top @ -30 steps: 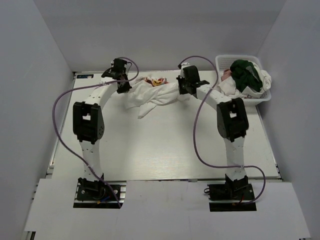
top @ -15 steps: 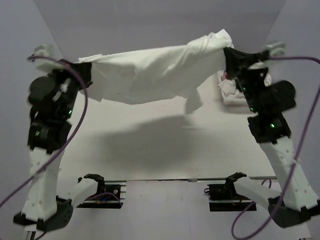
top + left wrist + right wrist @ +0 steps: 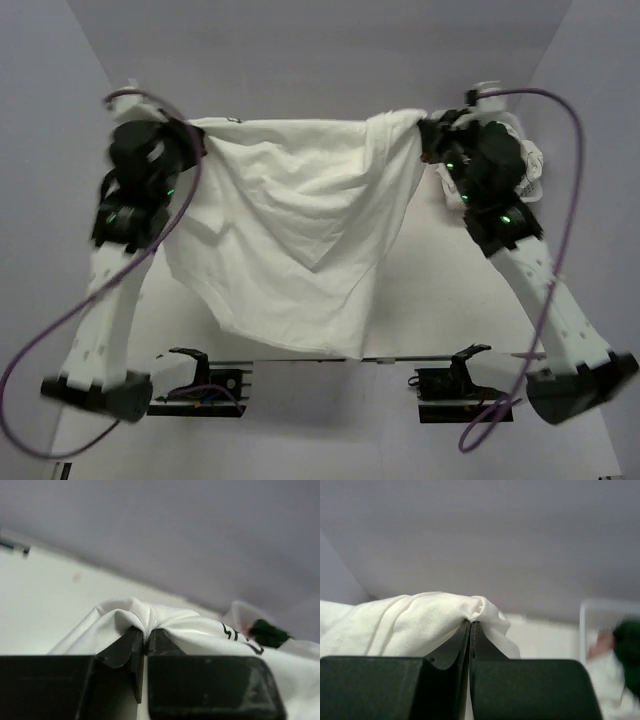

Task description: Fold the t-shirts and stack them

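A white t-shirt (image 3: 300,230) hangs spread in the air between both raised arms, its lower edge drooping toward the near table edge. My left gripper (image 3: 192,140) is shut on its left top corner, and in the left wrist view the cloth (image 3: 165,622) bunches over the closed fingertips, with dark lettering (image 3: 242,637) at the right. My right gripper (image 3: 428,135) is shut on the right top corner; the right wrist view shows white fabric (image 3: 415,620) pinched at the closed tips. More t-shirts, a dark green one (image 3: 627,645) among them, lie blurred in the basket.
The white lattice basket (image 3: 535,170) stands at the back right, mostly hidden behind the right arm. Grey walls close in the table (image 3: 450,300) on three sides. Purple cables loop beside both arms.
Both arms went from low over the crumpled shirt at the table's back to high up. The shirt was lifted off the table, stretched between the grippers, and now hangs down open.
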Available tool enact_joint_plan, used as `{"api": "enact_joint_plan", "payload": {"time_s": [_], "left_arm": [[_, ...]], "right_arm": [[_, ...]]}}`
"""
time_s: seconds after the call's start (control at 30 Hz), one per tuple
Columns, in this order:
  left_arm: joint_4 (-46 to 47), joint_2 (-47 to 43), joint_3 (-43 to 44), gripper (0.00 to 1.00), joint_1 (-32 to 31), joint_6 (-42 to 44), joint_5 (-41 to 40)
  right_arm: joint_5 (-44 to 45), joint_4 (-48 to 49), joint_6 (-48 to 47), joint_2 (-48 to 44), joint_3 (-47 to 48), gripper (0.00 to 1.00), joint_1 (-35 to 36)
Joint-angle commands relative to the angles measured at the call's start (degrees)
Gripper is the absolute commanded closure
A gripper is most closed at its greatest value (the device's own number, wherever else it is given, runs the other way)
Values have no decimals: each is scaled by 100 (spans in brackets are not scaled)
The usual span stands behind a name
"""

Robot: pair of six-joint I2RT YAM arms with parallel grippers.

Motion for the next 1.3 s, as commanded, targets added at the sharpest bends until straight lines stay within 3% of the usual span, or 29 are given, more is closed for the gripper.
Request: {"api": "enact_joint_plan", "payload": {"time_s": [0.0,0.07,0.1,0.17,0.2,0.23,0.47,0.63,0.83,1.03,1.13,1.27], "left_arm": [[-548,1783,-656,82,80,-309,-586],[-783,2573,-579,55,80,-239,-726],[-1063,3343,-265,35,132,-343,-858],[-1486,3902,-69,18,133,-344,-1069],[-1488,4209,-17,6,133,-396,-1070],[-1488,4265,-16,2,133,-397,-1070],[-1128,3985,-471,0,133,-344,-754],[-1128,3642,-1184,0,18,-835,-535],[-454,2826,-2842,0,-43,-1284,528],[251,1919,-4171,0,-43,-1495,530],[497,1813,-4453,0,-43,-1496,599],[717,1813,-4656,0,-43,-1443,731]], "right_arm": [[1021,-1283,977,1198,-510,100,-77],[978,-1680,1323,1746,-738,100,-94],[926,-1759,1429,2096,-896,89,-86],[724,-1786,1466,2283,-1037,50,-86],[697,-1821,1439,2475,-1082,12,-77],[653,-1822,1395,2529,-1091,10,-59],[240,-1664,895,2548,-1371,10,90],[-480,-1154,-124,2730,-1487,10,617],[-1009,-1636,-739,4048,-347,10,1697],[-676,-1892,-1031,5060,498,10,2489],[253,-2049,-978,5631,875,15,2744],[1009,-2287,-786,6001,1141,41,2903]]}}
